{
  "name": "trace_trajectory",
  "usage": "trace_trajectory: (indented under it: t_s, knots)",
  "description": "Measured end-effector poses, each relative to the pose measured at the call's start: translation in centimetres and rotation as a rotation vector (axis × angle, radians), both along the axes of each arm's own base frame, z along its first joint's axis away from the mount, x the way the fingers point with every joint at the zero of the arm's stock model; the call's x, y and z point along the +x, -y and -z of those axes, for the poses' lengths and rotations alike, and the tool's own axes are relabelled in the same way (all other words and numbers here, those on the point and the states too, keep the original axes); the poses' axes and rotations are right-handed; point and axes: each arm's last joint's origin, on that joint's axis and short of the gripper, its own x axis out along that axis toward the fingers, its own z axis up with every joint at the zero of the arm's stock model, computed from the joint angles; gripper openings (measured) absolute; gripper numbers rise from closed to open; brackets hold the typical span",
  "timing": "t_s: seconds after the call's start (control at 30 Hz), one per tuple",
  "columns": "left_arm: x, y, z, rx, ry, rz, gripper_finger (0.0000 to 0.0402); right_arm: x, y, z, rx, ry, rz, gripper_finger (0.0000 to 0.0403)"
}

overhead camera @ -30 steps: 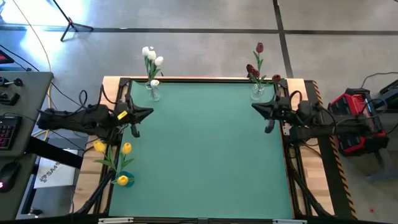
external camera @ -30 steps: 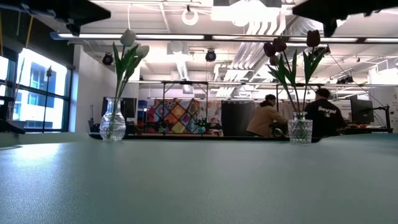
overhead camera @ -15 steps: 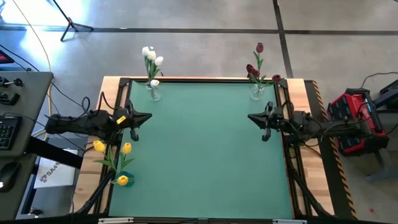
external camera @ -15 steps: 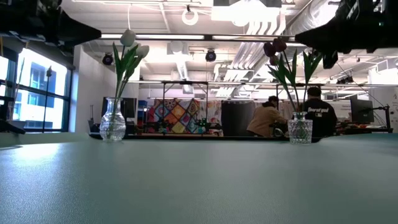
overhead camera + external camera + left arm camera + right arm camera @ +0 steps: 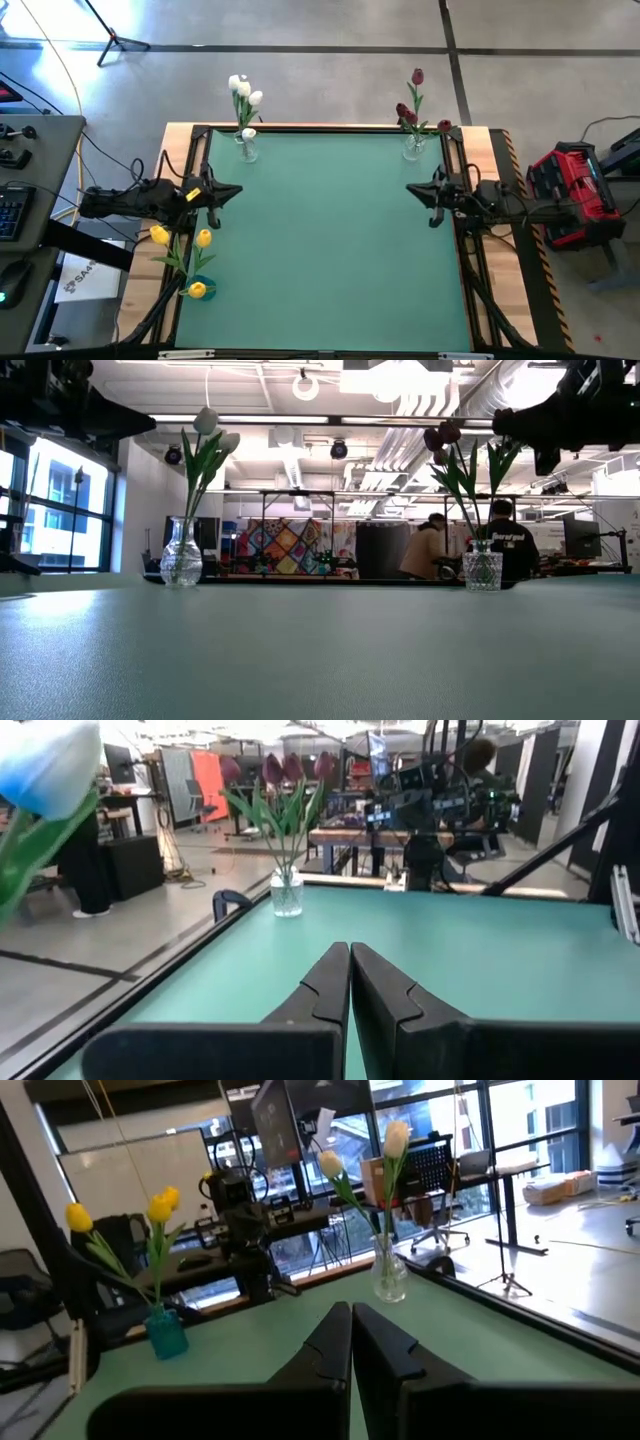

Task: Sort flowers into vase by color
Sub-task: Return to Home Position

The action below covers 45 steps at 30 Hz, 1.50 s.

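Note:
White tulips (image 5: 243,92) stand in a clear glass vase (image 5: 247,147) at the table's far left corner, also in the low view (image 5: 181,555). Dark red tulips (image 5: 413,105) stand in a clear vase (image 5: 415,148) at the far right corner, also in the low view (image 5: 482,568). Yellow tulips (image 5: 181,250) stand in a blue vase (image 5: 200,288) at the near left edge. My left gripper (image 5: 238,191) is shut and empty at the left edge, above the table. My right gripper (image 5: 410,190) is shut and empty at the right edge.
The green table top (image 5: 330,240) lies between the arms. A dark metal frame (image 5: 330,128) runs round the table. A red device (image 5: 570,185) sits right of the table. People (image 5: 425,548) stand in the room beyond the far edge.
Both arms have come down lower over the table. My left gripper has moved a little toward the near edge and the table's left. My right gripper has moved toward the near edge and then toward the table's right. The flowers have stayed put.

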Motion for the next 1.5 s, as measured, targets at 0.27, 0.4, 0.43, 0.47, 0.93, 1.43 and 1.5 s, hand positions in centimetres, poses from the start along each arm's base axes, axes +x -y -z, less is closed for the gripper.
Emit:
trace_trajectory:
  t_s: [0.27, 0.4, 0.43, 0.47, 0.93, 1.43, 1.5]
  knots:
    - [0.3, 0.0, 0.9, -0.006, -0.005, -0.002, 0.0, -1.0, 0.0, 0.2, 0.028, 0.014, 0.0, 0.0]
    - [0.5, 0.0, 1.4, -0.045, 0.007, -0.025, 0.0, -0.8, 0.0, 0.4, 0.086, 0.005, -0.012, 0.0]
    - [0.6, 0.0, 1.5, -0.045, 0.006, -0.025, 0.0, -0.8, 0.0, 0.4, 0.096, 0.004, -0.013, 0.0]
    - [0.6, 0.0, 1.6, -0.042, 0.005, -0.025, 0.0, -0.8, 0.0, 0.5, 0.103, 0.001, -0.014, 0.0]
    - [1.2, 0.1, 3.4, -0.054, 0.012, -0.023, 0.0, 0.0, -0.1, 3.0, 0.104, 0.005, -0.041, 0.0]
    - [1.3, 0.2, 3.4, -0.077, 0.024, 0.005, 0.0, 0.0, -0.1, 3.3, 0.12, -0.018, -0.032, 0.0]
    - [1.3, 0.2, 3.4, -0.086, 0.026, 0.005, 0.0, 0.0, -0.1, 3.3, 0.121, -0.023, -0.032, 0.0]
